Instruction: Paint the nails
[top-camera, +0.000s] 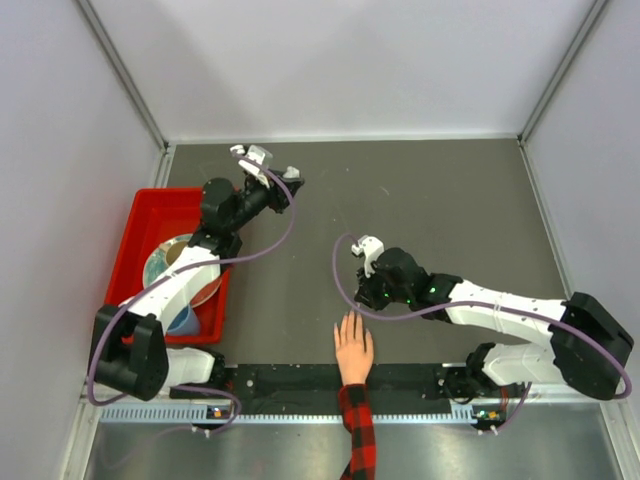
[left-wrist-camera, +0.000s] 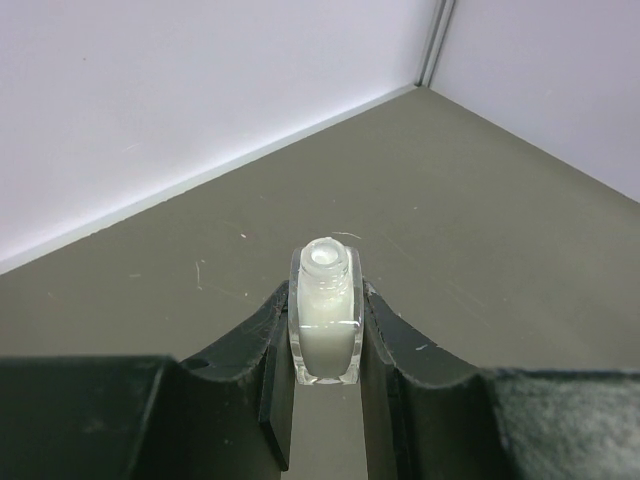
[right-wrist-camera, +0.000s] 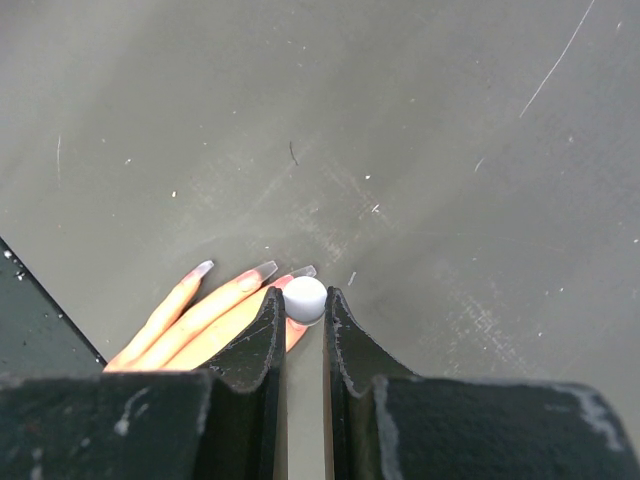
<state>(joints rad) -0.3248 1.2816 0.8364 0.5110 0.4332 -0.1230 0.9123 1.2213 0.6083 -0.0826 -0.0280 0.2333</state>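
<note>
Only wrist views reveal left tool (left-wrist-camera: 325, 305) pinching a bottle (left-wrist-camera: 325, 335), right tool (right-wrist-camera: 304, 296) a white cap (right-wrist-camera: 305, 300) (beside nails (right-wrist-camera: 265, 269)).

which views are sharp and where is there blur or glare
Top external: even, soft light, only faint shadows. Left wrist: the bottle is sharp, with small glints on its glass; the dark jaws nearest the lens look soft. Right wrist: the nails and scratches on the table are crisp.
</note>
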